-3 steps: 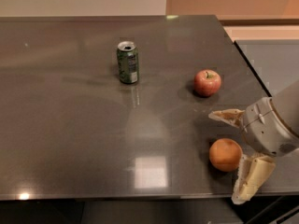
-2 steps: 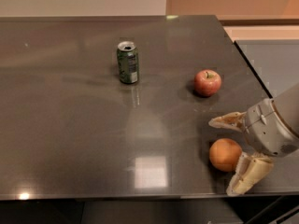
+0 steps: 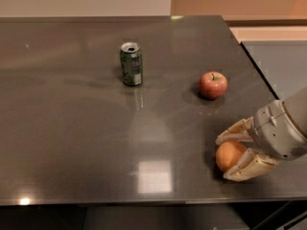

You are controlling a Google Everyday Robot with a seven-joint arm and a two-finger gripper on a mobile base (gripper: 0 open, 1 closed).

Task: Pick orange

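The orange (image 3: 230,155) sits on the dark table (image 3: 86,143) near its front right corner. My gripper (image 3: 222,159) reaches in from the right, with one pale finger (image 3: 235,132) against the orange's far side and the other against its near side. The jaws are closed on the orange, which still rests on the tabletop. The right part of the orange is hidden by the gripper.
A red apple (image 3: 213,84) with a stem stands behind the orange, toward the right edge. A green soda can (image 3: 131,63) stands upright at the middle back. The table's right edge and front edge run close to the gripper.
The gripper has stayed in place at the orange and its fingers have come together, from spread wide beside the fruit to pressing on both of its sides.
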